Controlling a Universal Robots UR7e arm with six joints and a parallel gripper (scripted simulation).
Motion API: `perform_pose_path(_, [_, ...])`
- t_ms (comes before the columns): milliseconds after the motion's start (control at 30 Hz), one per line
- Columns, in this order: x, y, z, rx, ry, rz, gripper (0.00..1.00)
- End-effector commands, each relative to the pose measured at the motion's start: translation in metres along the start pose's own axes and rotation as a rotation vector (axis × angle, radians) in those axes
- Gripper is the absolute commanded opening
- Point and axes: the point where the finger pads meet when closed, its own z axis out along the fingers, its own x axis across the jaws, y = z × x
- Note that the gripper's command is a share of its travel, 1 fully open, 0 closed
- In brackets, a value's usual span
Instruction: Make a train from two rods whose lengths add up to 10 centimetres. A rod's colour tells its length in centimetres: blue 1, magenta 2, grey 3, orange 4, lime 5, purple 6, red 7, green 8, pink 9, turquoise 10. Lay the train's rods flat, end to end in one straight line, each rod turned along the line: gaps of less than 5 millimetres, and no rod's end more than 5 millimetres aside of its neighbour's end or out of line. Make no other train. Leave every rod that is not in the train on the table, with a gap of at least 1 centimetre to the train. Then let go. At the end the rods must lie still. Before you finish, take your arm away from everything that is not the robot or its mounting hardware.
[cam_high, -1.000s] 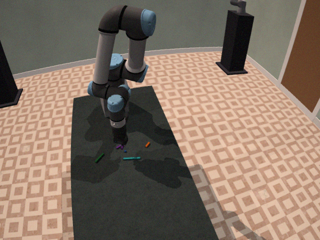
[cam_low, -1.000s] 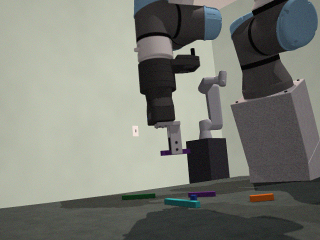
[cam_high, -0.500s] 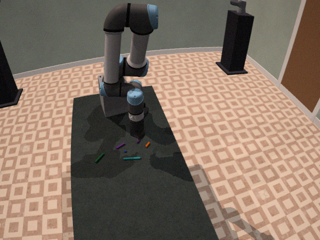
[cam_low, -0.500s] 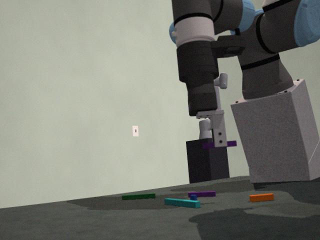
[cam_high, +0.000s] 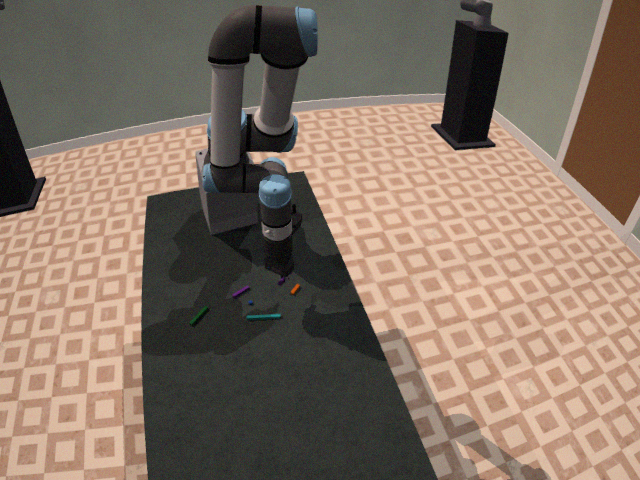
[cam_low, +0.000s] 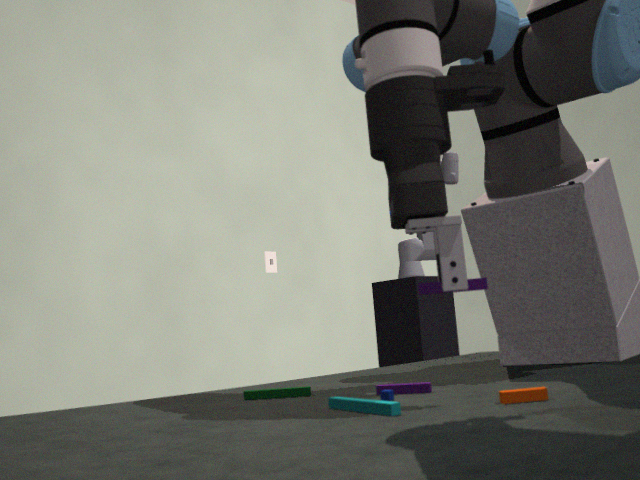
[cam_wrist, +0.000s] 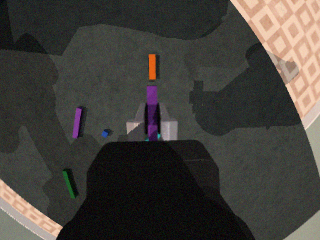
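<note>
My gripper (cam_high: 280, 277) (cam_low: 450, 279) (cam_wrist: 152, 112) is shut on a purple rod (cam_high: 281, 281) (cam_low: 478, 283) (cam_wrist: 152, 96) and holds it level, well above the table. An orange rod (cam_high: 295, 289) (cam_low: 523, 395) (cam_wrist: 152, 67) lies flat on the table just beyond the held rod; in the wrist view the two stand in one line. A second purple rod (cam_high: 240, 291) (cam_low: 403, 387) (cam_wrist: 78, 123), a small blue rod (cam_high: 250, 302) (cam_low: 387, 394) (cam_wrist: 104, 134), a turquoise rod (cam_high: 263, 316) (cam_low: 364, 406) and a green rod (cam_high: 199, 316) (cam_low: 277, 393) (cam_wrist: 68, 184) lie apart to the left.
The rods lie on a dark table top (cam_high: 258, 413). The robot's grey base (cam_high: 222, 206) (cam_low: 558, 258) stands at the table's far end, close behind the gripper. Black pedestals (cam_high: 470, 77) stand on the tiled floor, away from the table.
</note>
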Motion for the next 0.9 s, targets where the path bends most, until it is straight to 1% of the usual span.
perform_pose_path(0, [0.0, 0.0, 0.0, -0.001, 0.001, 0.0, 0.24])
perform_pose_path(233, [0.0, 0.0, 0.001, -0.001, 0.001, 0.0, 0.24])
perform_pose_path(433, [0.0, 0.0, 0.009, -0.001, 0.001, 0.0, 0.24])
perform_pose_path(500, [0.0, 0.0, 0.009, -0.001, 0.001, 0.0, 0.24])
perform_pose_path(667, [0.0, 0.0, 0.021, -0.001, 0.001, 0.0, 0.24])
perform_pose_path(867, [0.0, 0.0, 0.041, -0.001, 0.001, 0.0, 0.24])
